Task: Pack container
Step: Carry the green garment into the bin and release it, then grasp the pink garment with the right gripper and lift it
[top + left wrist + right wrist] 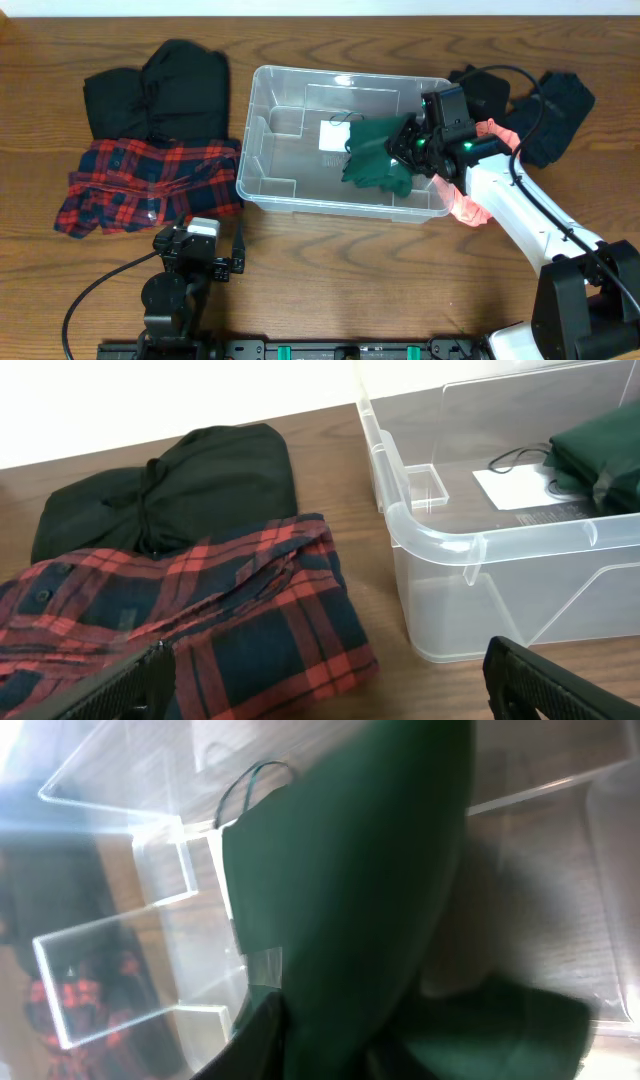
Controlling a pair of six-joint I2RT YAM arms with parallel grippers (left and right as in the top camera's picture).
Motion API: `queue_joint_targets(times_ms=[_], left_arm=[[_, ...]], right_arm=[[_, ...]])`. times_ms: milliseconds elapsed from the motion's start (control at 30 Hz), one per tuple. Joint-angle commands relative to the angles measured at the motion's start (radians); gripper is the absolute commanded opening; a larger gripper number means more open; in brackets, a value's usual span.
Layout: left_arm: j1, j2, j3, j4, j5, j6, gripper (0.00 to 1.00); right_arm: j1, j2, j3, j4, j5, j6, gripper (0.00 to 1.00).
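Observation:
The container (300,203), a large clear plastic bin with a white label (333,135) on its base, stands at the table's middle. My right gripper (408,143) is opening on a dark green garment (372,155) inside the bin's right half, the cloth hanging toward the base. In the right wrist view the green garment (370,890) fills the frame and hides the fingers; the bin's wall (110,810) shows at the left. My left gripper (200,252) is open and empty near the front edge; in its own view (330,690) it faces the bin (450,550).
A red and navy plaid shirt (140,185) and a black garment (160,90) lie left of the bin. Dark garments (555,110) and a coral-pink one (470,208) lie right of it, under my right arm.

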Motion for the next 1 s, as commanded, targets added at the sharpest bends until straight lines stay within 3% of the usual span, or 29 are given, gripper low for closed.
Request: queue_joint_targets(times_ms=[0,167,300,467,567,733,967], left_arm=[[0.004,-0.006,-0.021,-0.005,0.003,-0.005,0.98],[0.004,-0.006,-0.021,-0.005,0.003,-0.005,0.98],[0.004,-0.006,-0.021,-0.005,0.003,-0.005,0.98],[0.004,-0.006,-0.021,-0.005,0.003,-0.005,0.98],[0.004,-0.006,-0.021,-0.005,0.003,-0.005,0.98],[0.004,-0.006,-0.021,-0.005,0.003,-0.005,0.98],[0.004,-0.006,-0.021,-0.005,0.003,-0.005,0.98]], right_arm=[[-0.011,-0.042,0.014,0.016,0.046,-0.12,0.32],[-0.042,-0.196,0.068,-0.058,0.201,-0.244,0.58],[-0.135,-0.326,0.073,-0.144,0.235,-0.277,0.58],[-0.301,-0.381,0.073,-0.259,0.212,-0.314,0.68],[-0.386,-0.36,0.068,-0.325,0.212,-0.34,0.72],[-0.535,-0.241,0.047,-0.351,0.215,-0.428,0.91],[-0.677,0.029,0.046,-0.325,0.085,-0.559,0.92]])
